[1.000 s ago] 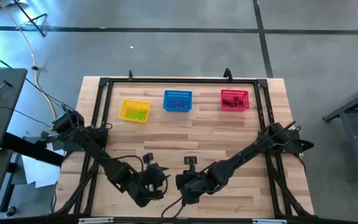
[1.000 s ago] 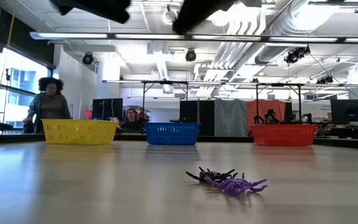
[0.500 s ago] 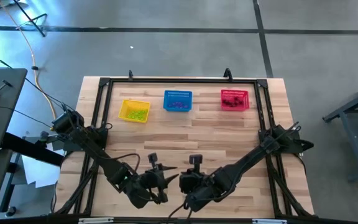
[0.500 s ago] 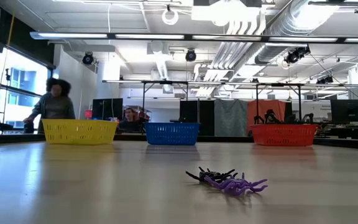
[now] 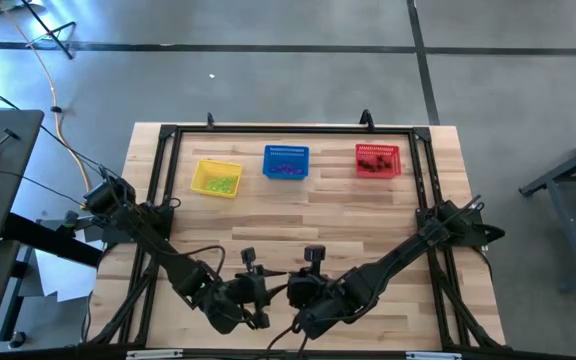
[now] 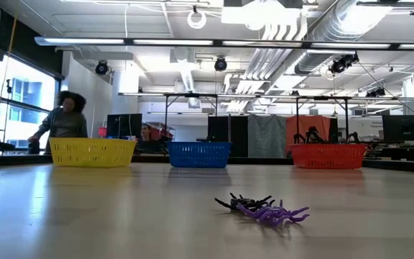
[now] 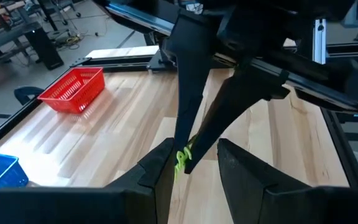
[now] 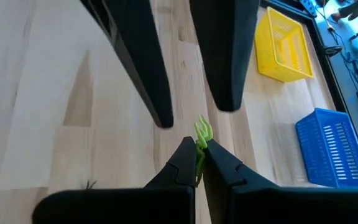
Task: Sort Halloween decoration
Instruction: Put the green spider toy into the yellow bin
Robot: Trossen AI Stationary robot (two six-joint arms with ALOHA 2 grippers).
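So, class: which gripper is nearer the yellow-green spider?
Right. The right gripper pinches the yellow-green spider in its shut jaws; the left gripper faces it, jaws open, not touching.

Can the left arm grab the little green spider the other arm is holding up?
Probably yes. The right pincer is shut on the green spider, and the left pincer faces it, open, with the spider poking up right before its gap. Nothing sits between them.
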